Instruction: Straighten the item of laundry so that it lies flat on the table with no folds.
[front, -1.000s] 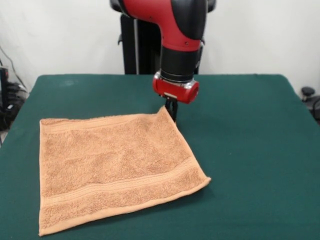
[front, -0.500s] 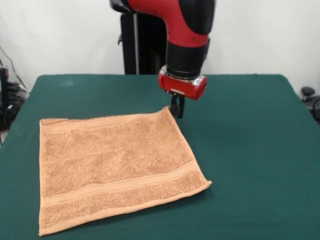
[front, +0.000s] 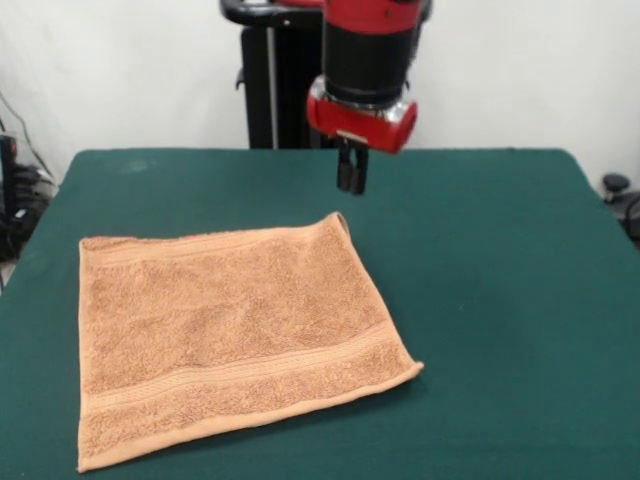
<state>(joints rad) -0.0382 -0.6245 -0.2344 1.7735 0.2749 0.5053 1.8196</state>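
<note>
The green worktop (front: 500, 260) carries the orange-tan towel (front: 230, 330), spread flat toward its front left corner. The gripper (front: 351, 185) hangs above the towel's far right corner, grasping nothing; whether its fingers are parted cannot be told.

The towel (front: 235, 335) is thick looped terry cloth, matt and rough, with a nubbly pile across its middle. Flatter woven bands run along its 12 o'clock and 6 o'clock edges, smoother than the pile. The table (front: 500, 300) is covered in dark green felt-like cloth, matt and even, with no shine. The arm (front: 365, 50) has a glossy red shell, like smooth hard plastic, with a satin black section that catches soft highlights. The gripper (front: 351, 172) below it looks dull black, hard and smooth.
</note>
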